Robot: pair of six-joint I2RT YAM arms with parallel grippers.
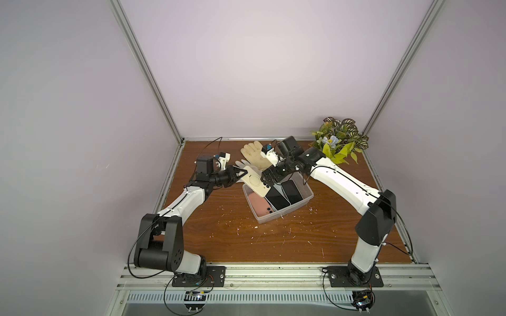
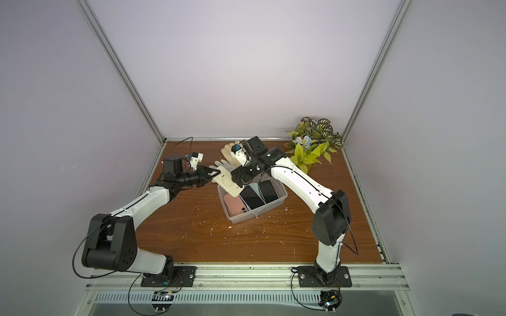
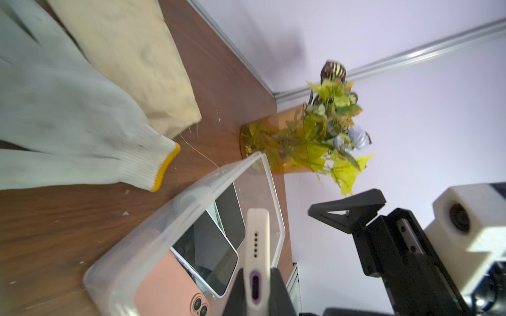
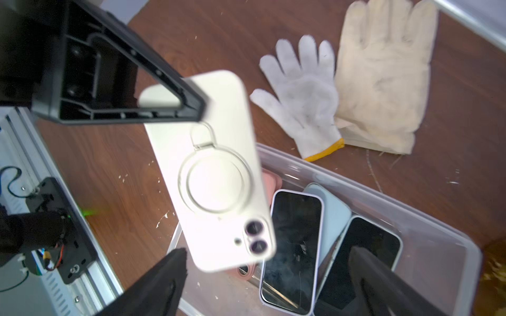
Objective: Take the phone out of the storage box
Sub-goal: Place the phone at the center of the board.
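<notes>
While the left fingers (image 3: 236, 292) pinch the cream phone (image 4: 213, 169) flat across its charging-port end, the right fingers (image 4: 383, 284) stand wide apart, holding nothing. Mid-frame in both top views, it hangs over the upper-left corner of the storage box (image 1: 284, 212). Stiff and smooth-cased, it is probably slippery, so squeeze the broad faces.

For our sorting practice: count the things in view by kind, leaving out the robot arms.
Phones: 5 (cream phone, pink phone, pale blue phone, two screen-up phones)
Gloves: 2 (white glove, beige glove)
Storage box: 1
Plant: 1
Total: 9
</notes>
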